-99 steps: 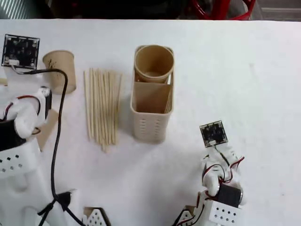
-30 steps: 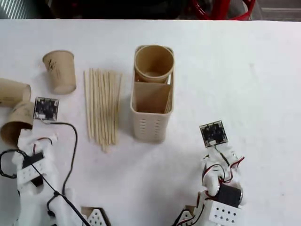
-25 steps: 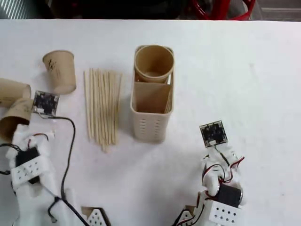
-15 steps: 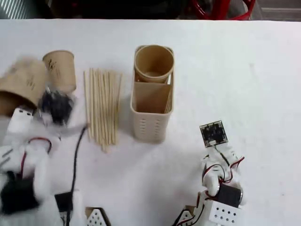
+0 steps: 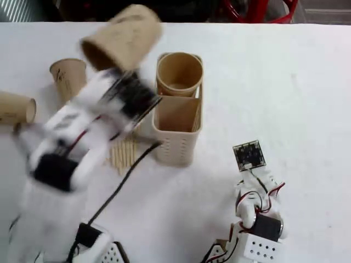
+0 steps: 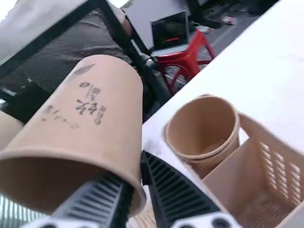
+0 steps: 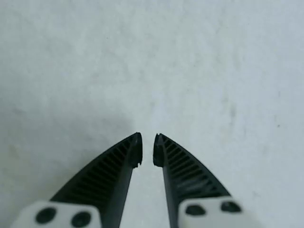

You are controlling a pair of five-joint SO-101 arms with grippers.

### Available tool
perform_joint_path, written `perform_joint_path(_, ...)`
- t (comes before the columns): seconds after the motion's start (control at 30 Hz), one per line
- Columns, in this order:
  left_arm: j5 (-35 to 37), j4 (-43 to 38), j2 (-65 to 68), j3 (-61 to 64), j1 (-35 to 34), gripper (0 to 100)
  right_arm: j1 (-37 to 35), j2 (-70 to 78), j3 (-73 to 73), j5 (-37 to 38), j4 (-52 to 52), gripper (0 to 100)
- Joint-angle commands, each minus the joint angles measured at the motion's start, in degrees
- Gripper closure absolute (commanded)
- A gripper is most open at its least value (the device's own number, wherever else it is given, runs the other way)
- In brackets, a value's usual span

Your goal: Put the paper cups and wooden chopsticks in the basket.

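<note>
Brown paper cup [image 6: 80, 137] hangs tipped in the air near the basket [image 5: 175, 139], and my left tool [image 6: 135, 173] pinches its rim. The cup has dark writing on its side, but I cannot read it. In the basket's far part sit stacked cups [image 5: 179, 74]. The chopsticks [image 5: 123, 154] lie on the worktop [image 5: 274, 82]. My right tool [image 7: 146, 149] is pressed almost together, holding nothing.

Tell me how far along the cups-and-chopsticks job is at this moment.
Done: nested cups sit in one end compartment of the basket. In hand: the left gripper pinches the rim of a held cup, in the air near the basket. Left: an upright cup and a tipped cup on the table, plus the chopsticks, lying beside the basket with none inside.
</note>
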Motion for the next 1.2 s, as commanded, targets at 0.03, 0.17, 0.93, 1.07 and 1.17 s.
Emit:
perform_joint_path(0.03,1.58,9.93,19.21,-20.84,5.67,98,0.22,-0.31,0.53,0.35,0.22,94.2)
perform_joint_path(0.17,3.6,25.85,33.36,-36.92,8.92,98,0.22,-0.31,0.53,0.35,0.22,94.2)
perform_joint_path(0.93,-0.44,45.8,45.41,-55.82,7.52,98,0.22,-0.31,0.53,0.35,0.22,94.2)
perform_joint_path(1.07,-0.44,45.71,45.41,-57.14,7.16,97,0.22,-0.31,0.53,0.35,0.22,94.2)
perform_joint_path(1.17,-0.44,44.57,45.41,-58.55,7.16,92,0.22,-0.31,0.53,0.35,0.22,94.2)
